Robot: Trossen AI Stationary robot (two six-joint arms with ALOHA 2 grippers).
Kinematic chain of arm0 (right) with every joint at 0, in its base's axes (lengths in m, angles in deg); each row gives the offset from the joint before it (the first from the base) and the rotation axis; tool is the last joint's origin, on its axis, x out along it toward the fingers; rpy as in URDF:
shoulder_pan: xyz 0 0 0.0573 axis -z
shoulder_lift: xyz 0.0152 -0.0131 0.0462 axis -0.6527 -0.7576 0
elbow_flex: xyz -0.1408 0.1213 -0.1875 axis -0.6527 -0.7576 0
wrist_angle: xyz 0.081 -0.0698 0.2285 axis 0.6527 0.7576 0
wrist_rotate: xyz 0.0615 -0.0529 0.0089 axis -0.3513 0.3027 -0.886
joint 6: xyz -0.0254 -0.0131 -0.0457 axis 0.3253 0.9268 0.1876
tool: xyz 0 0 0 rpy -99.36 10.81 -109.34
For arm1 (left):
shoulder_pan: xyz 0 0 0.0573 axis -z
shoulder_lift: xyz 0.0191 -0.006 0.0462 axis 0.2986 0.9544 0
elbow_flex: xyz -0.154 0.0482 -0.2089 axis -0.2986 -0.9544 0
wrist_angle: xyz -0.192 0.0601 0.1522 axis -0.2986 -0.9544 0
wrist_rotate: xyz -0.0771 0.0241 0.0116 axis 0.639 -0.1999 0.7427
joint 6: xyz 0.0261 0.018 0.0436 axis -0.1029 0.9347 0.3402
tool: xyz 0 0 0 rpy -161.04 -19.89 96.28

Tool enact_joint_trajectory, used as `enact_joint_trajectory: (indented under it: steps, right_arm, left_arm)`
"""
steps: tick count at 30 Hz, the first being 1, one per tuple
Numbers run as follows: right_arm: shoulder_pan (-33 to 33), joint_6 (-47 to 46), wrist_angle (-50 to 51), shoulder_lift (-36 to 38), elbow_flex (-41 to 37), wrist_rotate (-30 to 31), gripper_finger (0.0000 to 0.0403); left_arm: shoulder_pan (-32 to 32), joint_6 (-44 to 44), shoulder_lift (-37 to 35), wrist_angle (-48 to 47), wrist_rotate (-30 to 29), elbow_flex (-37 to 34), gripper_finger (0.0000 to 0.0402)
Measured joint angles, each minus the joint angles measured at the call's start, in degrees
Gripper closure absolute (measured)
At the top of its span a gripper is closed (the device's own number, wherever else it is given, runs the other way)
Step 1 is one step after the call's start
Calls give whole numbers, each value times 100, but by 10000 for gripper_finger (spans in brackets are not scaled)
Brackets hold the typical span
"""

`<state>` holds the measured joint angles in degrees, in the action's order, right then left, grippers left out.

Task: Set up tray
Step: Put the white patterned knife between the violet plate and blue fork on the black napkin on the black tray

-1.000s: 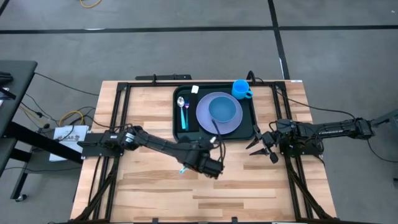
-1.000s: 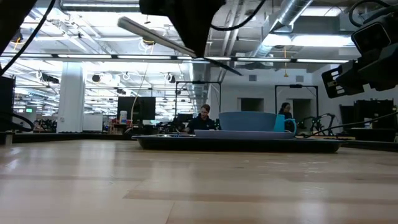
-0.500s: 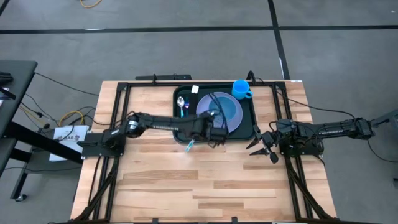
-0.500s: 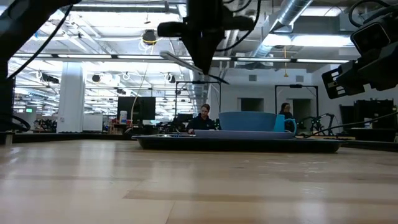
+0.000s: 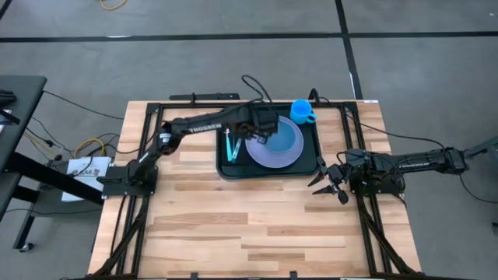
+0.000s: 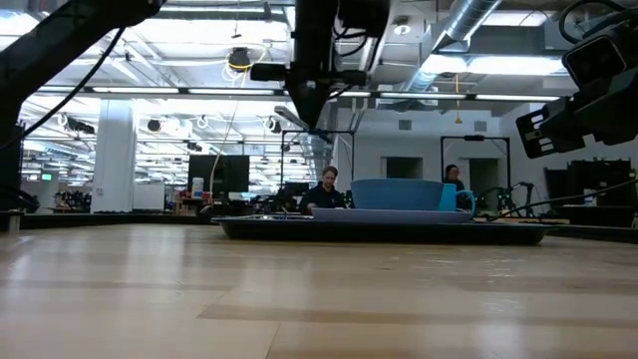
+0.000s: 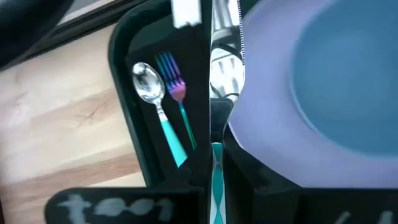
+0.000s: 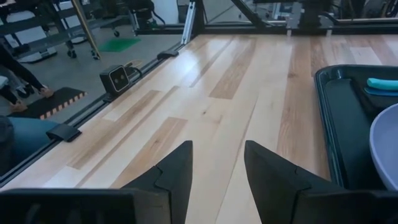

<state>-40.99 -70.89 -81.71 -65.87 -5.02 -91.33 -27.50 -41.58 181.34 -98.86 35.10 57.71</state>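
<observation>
The dark green tray (image 5: pixel 224 166) lies at the table's far middle. On it are a lavender plate (image 5: pixel 274 154) with a blue bowl (image 5: pixel 286 137), and a spoon and a fork (image 5: pixel 229 146) with teal handles (image 7: pixel 171 134). My left gripper (image 5: pixel 257 130) hovers over the tray between the cutlery and the plate, shut on a teal-handled knife (image 7: pixel 224 68). At the table's right edge my right gripper (image 5: pixel 327 185) waits open (image 8: pixel 217 168), with nothing between its fingers. My left gripper pinches the knife's teal handle (image 7: pixel 216 177) between its two fingers, slanting down from above. The metal blade (image 7: pixel 225 65) sticks out ahead of the fingers, over the strip of tray between the fork and the plate. In the low view the knife (image 6: pixel 299 114) hangs clear above the tray.
A blue cup (image 5: pixel 302 111) stands at the tray's far right corner. A small white piece (image 7: pixel 185 12) lies at the tray's far edge. Bare wood (image 5: pixel 233 225) covers the table's near half. People sit in the room behind (image 6: pixel 324 189).
My left gripper has swung from the table's middle toward the far edge and now hangs over the tray, rolling as it went. It has stayed shut on the knife, which has come along clear of the table.
</observation>
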Motion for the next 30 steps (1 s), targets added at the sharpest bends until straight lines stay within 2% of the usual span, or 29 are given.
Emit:
enact_joint_trajectory:
  steps: [9, 13, 16, 23, 30]
  right_arm:
    - [-1, -2, -4, -1, 0, -26, 264]
    - [-1, 0, -4, -1, 0, -26, 265]
    - [-1, 0, -4, -1, 0, -28, 266]
    - [-1, 2, 4, -1, 0, -33, 264]
    - [-1, 7, 12, -1, 0, -33, 265]
  left_arm:
    - [-496, -1044, 37, 5, 100, 0, 393]
    - [-569, -1182, 165, 33, 164, -43, 393]
    - [-594, -1204, 132, 470, 169, -372, 393]
    - [-704, -1312, 163, 818, 438, -1232, 393]
    - [-790, -1251, 146, 1723, 608, -1694, 393]
